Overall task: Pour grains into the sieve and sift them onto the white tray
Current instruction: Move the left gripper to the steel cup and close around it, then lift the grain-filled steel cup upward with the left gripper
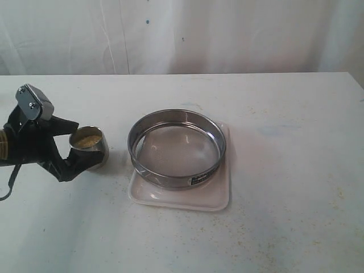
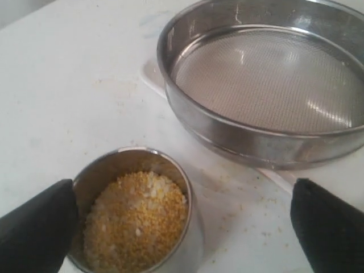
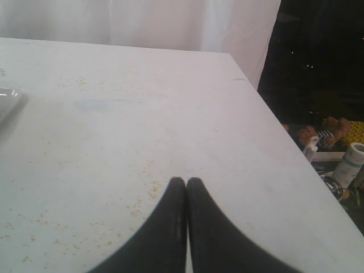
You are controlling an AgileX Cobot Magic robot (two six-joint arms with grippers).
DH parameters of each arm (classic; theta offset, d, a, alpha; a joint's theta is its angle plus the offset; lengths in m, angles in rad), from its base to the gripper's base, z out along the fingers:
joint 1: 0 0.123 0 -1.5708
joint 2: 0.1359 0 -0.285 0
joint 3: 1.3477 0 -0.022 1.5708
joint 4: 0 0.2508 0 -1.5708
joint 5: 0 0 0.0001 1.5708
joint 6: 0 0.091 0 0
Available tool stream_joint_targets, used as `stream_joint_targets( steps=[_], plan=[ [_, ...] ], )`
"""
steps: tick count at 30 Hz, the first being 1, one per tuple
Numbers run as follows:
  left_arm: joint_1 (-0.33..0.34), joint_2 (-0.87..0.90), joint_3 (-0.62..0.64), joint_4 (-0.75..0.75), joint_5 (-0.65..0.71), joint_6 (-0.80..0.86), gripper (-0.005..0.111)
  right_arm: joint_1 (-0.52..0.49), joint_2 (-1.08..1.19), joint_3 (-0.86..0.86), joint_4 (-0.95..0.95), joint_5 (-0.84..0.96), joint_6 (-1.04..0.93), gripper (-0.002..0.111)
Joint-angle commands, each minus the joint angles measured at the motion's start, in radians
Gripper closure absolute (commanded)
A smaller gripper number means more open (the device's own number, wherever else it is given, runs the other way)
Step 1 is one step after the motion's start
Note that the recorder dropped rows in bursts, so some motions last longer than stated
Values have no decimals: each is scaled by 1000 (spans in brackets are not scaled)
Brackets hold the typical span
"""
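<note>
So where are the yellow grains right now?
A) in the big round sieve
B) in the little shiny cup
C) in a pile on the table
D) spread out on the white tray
B: the grains fill the bottom of the small steel cup, while the mesh of the sieve beside it is bare.
</note>
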Motion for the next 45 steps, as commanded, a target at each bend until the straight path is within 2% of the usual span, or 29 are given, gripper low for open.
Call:
stream_joint_targets(
  steps=[1,7,30,45],
  plan=[
    [3,-1,5,-71,-58,97,2,4,-4,2,-1,-10,-2,108],
    [3,9,0,-122,21,215,2,4,-4,2,-1,-10,-2,108],
    [3,201,-138,-56,0,183,2,4,-4,2,-1,-10,-2,108],
    [3,283,-140,-49,50,186,2,4,-4,2,-1,-10,-2,108]
  ],
)
